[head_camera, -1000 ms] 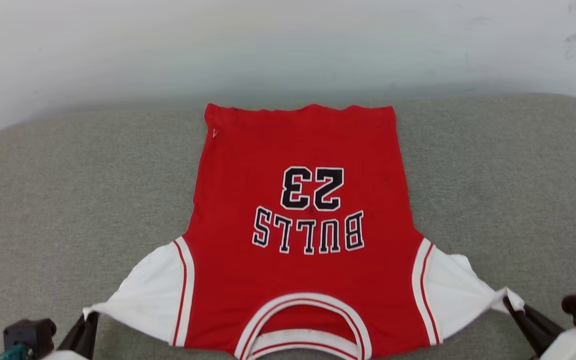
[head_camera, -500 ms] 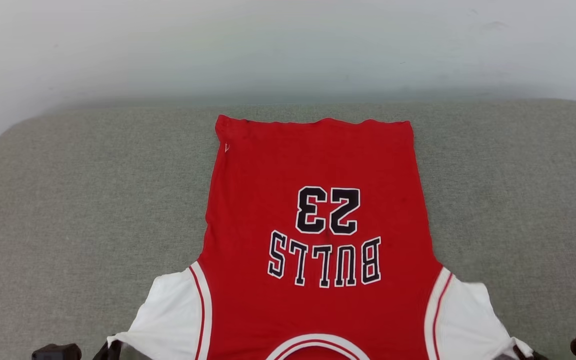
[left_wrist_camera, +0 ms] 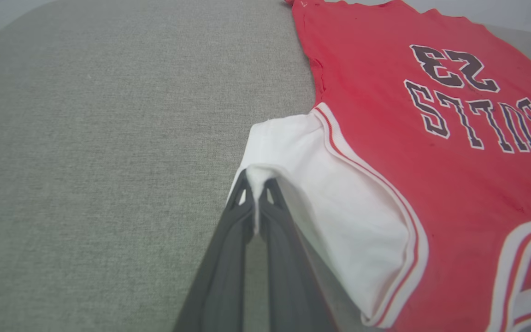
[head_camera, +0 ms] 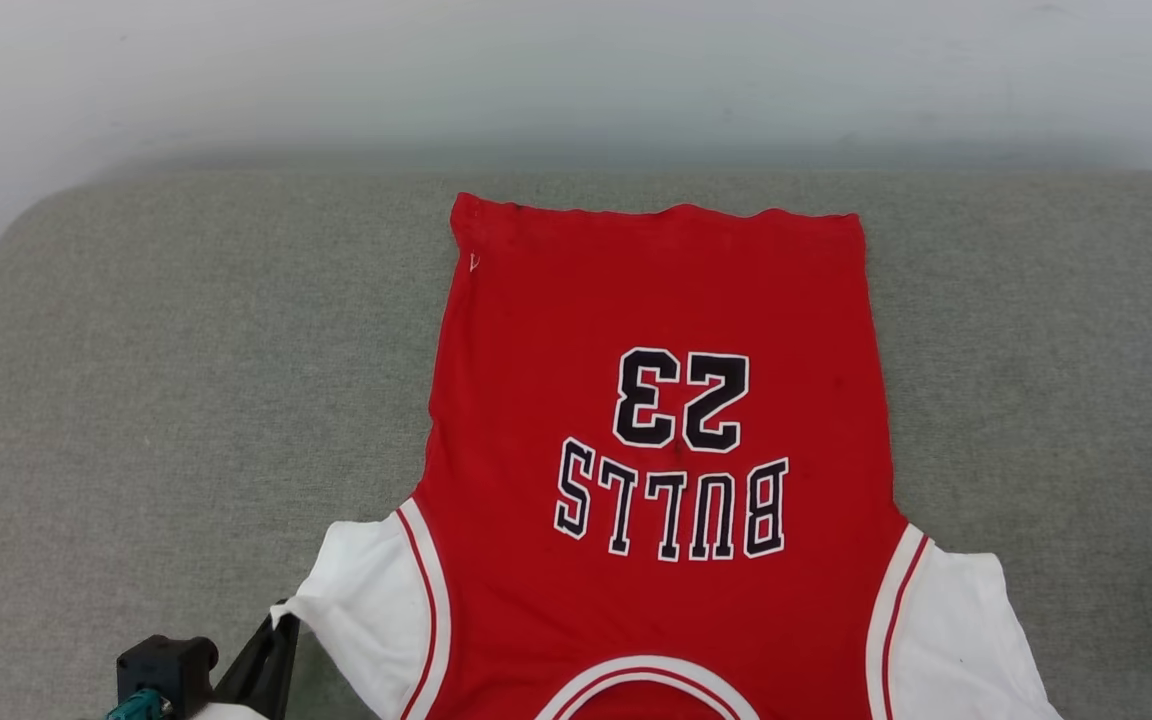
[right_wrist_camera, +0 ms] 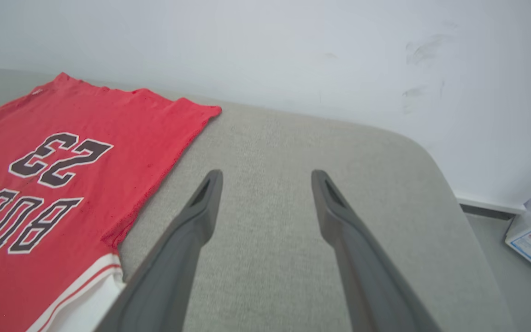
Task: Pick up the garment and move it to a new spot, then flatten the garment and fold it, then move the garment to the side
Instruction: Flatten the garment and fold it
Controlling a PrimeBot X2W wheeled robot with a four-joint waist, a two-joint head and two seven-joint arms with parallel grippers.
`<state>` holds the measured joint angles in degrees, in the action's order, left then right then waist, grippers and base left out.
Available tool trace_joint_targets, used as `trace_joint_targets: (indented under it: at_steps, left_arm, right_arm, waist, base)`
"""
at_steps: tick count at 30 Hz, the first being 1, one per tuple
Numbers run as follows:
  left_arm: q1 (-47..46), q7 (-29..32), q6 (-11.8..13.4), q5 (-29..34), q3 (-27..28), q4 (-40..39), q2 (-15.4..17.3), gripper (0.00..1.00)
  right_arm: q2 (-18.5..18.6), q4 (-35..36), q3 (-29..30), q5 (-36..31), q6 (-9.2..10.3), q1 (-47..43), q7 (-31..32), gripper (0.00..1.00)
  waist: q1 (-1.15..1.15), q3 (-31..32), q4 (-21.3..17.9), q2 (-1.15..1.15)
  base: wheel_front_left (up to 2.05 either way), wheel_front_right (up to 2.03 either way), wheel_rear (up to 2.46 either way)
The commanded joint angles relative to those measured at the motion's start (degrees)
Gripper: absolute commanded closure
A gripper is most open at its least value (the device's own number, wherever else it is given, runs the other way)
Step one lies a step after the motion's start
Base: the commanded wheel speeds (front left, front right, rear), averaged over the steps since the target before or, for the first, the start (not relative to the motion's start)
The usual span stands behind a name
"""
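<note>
Left gripper [head_camera: 281, 615], head view, is pinching the white sleeve [head_camera: 366, 590] of the garment [head_camera: 656, 300] lying flat on the grey cushion [head_camera: 186, 350], "BULLS 23" reading upside down; left wrist view: fingers [left_wrist_camera: 221, 267] are clamping that hem, best drawn gently outward before release; right wrist view: right gripper [right_wrist_camera: 265, 177] is hovering agape, empty, beside it.
</note>
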<state>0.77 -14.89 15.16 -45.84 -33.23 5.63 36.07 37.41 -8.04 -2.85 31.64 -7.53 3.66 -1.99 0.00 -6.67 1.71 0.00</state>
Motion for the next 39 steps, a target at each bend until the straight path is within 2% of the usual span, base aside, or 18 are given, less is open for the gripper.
trace_joint_targets:
  at_steps: [1,7,13,21,26,30,34,39]
  left_arm:
    - [-0.8,-0.3,0.1,0.3,0.2,-0.2,-0.2,1.00]
    - [-3.6,-0.3,-0.3,3.5,1.1,-2.8,-1.9,1.00]
    - [-6.8,-0.3,-1.4,7.0,1.8,-4.5,-4.7,1.00]
    - [-10.2,-0.3,-3.8,11.1,2.5,-4.7,-9.0,1.00]
    - [-12.3,-0.3,-5.6,13.6,3.2,-4.7,-11.5,1.00]
    - [-13.8,-0.3,-6.9,15.2,3.9,-4.7,-13.5,1.00]
    - [-15.0,-0.3,-8.3,16.7,4.6,-4.2,-15.6,1.00]
    - [-15.8,-0.3,-10.0,18.2,5.7,-3.2,-17.9,1.00]
  right_arm:
    - [0.2,0.5,0.2,-0.3,0.08,1.0,0.1,0.00]
    - [3.7,6.2,3.9,-0.4,0.08,13.2,7.2,0.00]
    - [6.4,7.2,-1.0,2.3,0.08,27.1,20.7,0.00]
    - [5.8,-1.2,-8.0,7.0,0.08,43.7,48.0,0.00]
    - [3.7,-6.5,-9.2,5.5,0.08,51.5,59.7,0.00]
    - [2.5,-9.6,-8.9,2.3,0.08,55.9,64.0,0.00]
    - [0.9,-12.5,-8.0,-0.6,0.08,57.7,64.8,0.00]
    - [-0.1,-15.1,-8.2,-2.2,0.07,55.1,64.9,0.00]
  waist:
    - [0.00,-0.9,0.7,0.00]
    - [0.00,-5.8,3.6,0.00]
    - [0.00,-11.3,7.0,0.00]
    - [0.00,-18.4,11.2,0.00]
    - [0.00,-22.4,13.5,0.00]
    - [0.00,-25.6,15.1,0.00]
    - [0.00,-28.2,16.4,0.00]
    - [0.00,-29.8,17.2,0.00]
  base:
    - [0.00,0.00,0.00]
    - [0.00,0.00,0.00]
    - [0.00,0.00,0.00]
    - [0.00,0.00,0.00]
    - [0.00,0.00,0.00]
    - [0.00,0.00,0.00]
    - [0.00,0.00,0.00]
    - [0.00,0.00,0.00]
